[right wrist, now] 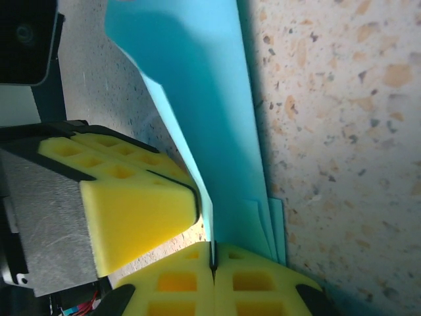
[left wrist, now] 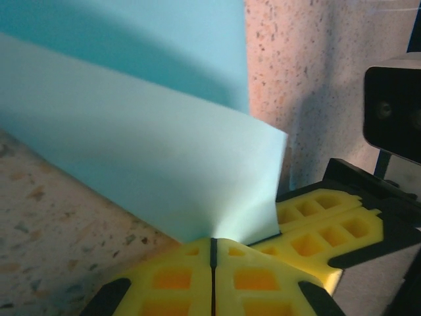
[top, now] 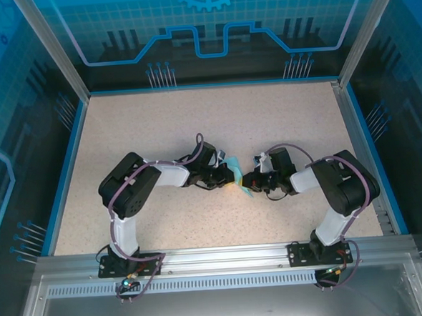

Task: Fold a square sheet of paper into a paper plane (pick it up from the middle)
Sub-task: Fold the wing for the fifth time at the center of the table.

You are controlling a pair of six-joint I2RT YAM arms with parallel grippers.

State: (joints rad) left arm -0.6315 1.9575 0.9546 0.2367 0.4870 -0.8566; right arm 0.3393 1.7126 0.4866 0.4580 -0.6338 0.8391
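Plainly, both tools are clenched on the paper, pinching the same edge. The left tool grips just beside the right tool, so neither arm is nearer. The sheet is held on edge over the middle of the tabletop, its long fold running away from both sets of tips. Several layers show at the right pinch, but I cannot tell how many folds there are. The far end is cut off, and from above the arms cover most of the paper.
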